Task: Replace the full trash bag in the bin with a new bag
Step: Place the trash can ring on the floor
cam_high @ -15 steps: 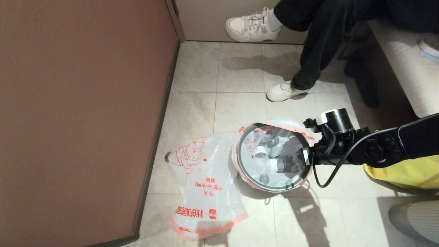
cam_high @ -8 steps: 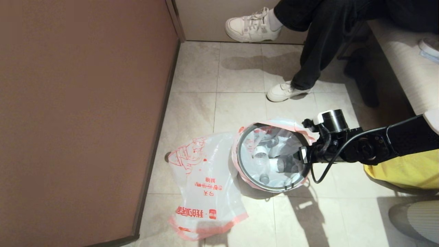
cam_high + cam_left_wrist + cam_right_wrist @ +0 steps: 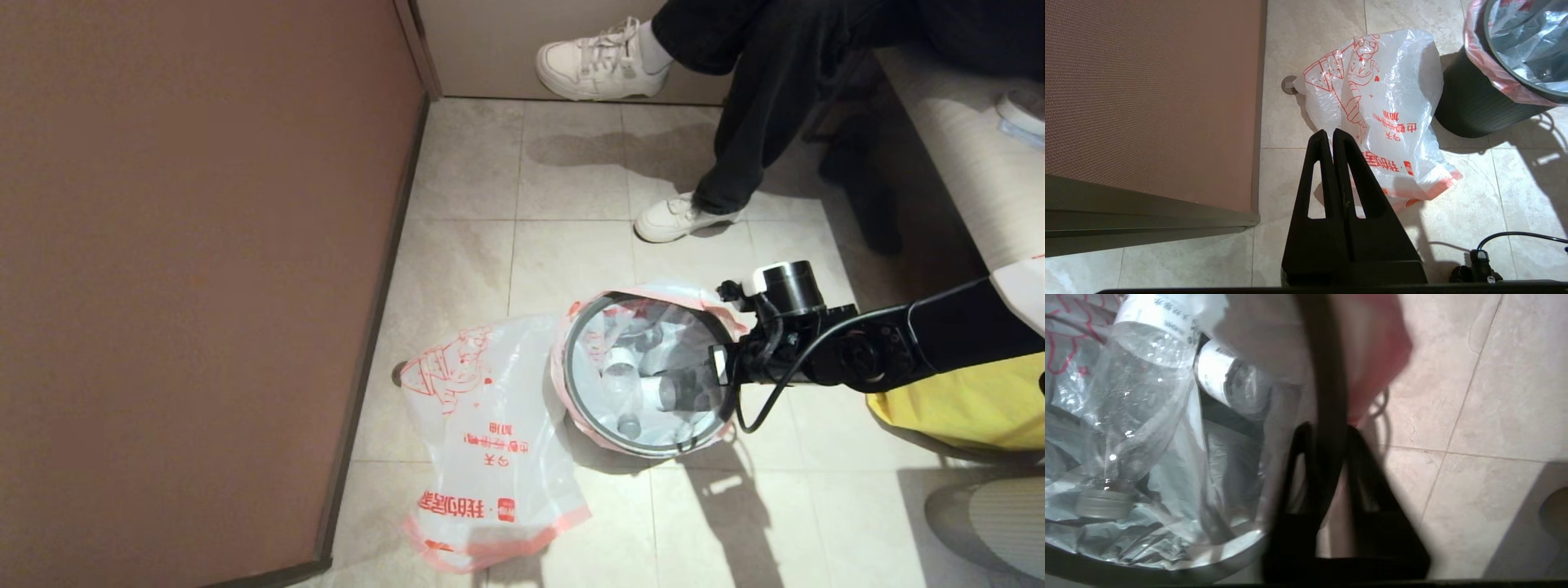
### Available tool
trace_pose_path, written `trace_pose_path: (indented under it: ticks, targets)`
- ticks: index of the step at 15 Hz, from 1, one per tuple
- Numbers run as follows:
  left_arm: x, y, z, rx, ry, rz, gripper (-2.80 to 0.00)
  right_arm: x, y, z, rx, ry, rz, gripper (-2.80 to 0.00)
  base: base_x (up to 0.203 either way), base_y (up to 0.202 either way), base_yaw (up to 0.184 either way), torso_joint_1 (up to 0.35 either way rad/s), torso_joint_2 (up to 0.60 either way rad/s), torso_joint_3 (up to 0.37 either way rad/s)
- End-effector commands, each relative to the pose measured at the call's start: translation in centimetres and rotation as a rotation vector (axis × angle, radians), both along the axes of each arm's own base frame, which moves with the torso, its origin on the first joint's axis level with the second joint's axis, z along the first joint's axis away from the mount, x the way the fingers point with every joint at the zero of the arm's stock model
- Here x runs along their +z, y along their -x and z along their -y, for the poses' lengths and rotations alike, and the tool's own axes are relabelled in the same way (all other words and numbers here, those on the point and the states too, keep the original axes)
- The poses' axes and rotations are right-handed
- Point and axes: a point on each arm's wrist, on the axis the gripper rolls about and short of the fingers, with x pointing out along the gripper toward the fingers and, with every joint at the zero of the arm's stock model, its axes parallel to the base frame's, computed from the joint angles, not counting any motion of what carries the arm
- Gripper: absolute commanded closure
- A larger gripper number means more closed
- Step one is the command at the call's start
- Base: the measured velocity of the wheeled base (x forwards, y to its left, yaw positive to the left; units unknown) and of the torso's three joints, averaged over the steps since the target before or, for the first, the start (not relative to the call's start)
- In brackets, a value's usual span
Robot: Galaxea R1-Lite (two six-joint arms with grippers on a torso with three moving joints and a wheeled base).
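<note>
Two bags in play. Near edge: new bag (image 3: 482, 433) lies limp and flat on the floor tiles (image 3: 563, 180), at 9 o'clock of the bin (image 3: 649, 371), touching its side. Left gripper (image 3: 1333, 136) hangs to the near side of that bag, pointing toward it, fingers pressed together, holding nothing. Full trash bag (image 3: 645, 367) sits inside the bin, bottles (image 3: 1133, 396) visible, pink hem folded over the grey ring. Right gripper (image 3: 1327, 430) at the bin's 3 o'clock rim, fingers straddling and clamped on the ring and bag hem. Farther out, around 12 o'clock: someone's white sneakers (image 3: 678, 219).
</note>
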Motion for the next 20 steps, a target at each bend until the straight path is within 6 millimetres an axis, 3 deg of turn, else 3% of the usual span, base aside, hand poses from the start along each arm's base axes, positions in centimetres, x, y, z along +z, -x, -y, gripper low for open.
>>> trace_pose_path:
  ticks: [1,8,20]
  targets:
    - [0.0,0.0,0.0,0.0,0.0,-0.002,0.0,0.4,0.2,0.0,0.001,-0.003,0.006,0.0,0.0,0.0,0.0,0.0,0.0,0.0]
    - [0.0,0.0,0.0,0.0,0.0,-0.002,0.0,1.0,0.9,0.2,0.002,-0.005,0.01,0.0,0.0,0.0,0.0,0.0,0.0,0.0]
    - [0.0,0.0,0.0,0.0,0.0,-0.002,0.0,5.1,3.9,-0.2,0.034,-0.019,0.039,0.0,0.0,0.0,0.0,0.0,0.0,0.0]
